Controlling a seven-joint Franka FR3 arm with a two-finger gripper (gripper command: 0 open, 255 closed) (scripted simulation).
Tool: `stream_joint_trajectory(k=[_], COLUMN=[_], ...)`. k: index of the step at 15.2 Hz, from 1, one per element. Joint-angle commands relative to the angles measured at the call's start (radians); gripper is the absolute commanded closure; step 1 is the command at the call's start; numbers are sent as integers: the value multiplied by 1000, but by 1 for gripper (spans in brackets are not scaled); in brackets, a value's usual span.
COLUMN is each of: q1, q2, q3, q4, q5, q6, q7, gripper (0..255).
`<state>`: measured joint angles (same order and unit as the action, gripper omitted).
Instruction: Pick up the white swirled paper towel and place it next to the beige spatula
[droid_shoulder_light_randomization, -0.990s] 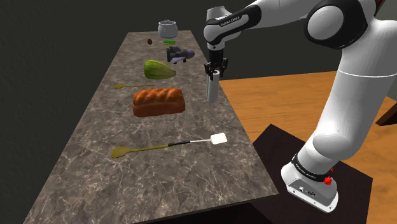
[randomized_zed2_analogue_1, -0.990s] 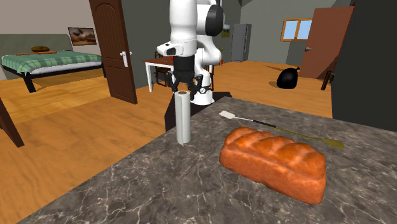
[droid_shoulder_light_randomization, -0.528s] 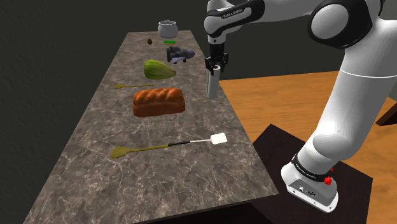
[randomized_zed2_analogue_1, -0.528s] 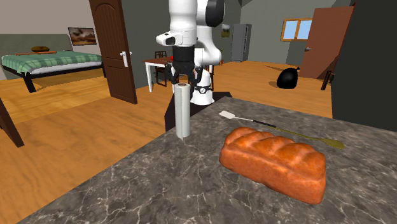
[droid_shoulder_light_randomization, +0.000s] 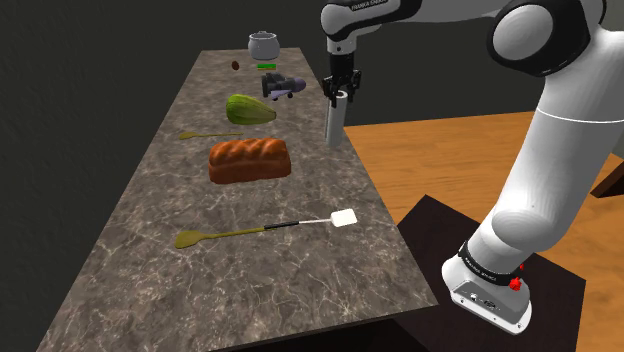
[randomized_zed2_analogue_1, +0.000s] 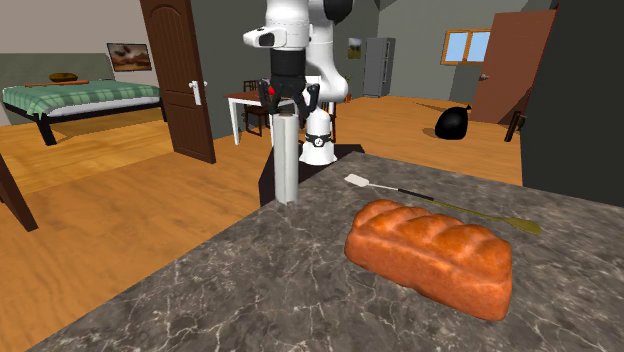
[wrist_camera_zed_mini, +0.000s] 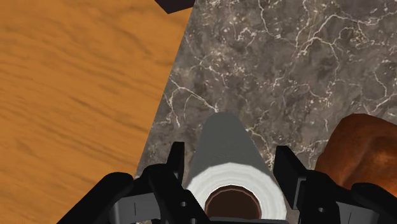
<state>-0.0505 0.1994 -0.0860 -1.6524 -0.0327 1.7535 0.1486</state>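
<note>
My black two-finger claw (droid_shoulder_light_randomization: 340, 95) clamped on top end of upright white paper-towel roll (droid_shoulder_light_randomization: 334, 128), roll hanging over grey marble countertop, just inside its right edge, shoulder view. Risk: top-only pinch, so roll may swing, slip, or topple beside pale-bladed spatula (droid_shoulder_light_randomization: 343, 217).
</note>
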Motion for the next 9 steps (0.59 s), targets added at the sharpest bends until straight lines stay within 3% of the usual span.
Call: stream_joint_trajectory(k=[1, 9], q1=[-1, -1], q2=[-1, 1], q3=[0, -1], q4=[26, 136], q5=[0, 1], q6=[-27, -136], q7=[-2, -6], gripper=[255, 255])
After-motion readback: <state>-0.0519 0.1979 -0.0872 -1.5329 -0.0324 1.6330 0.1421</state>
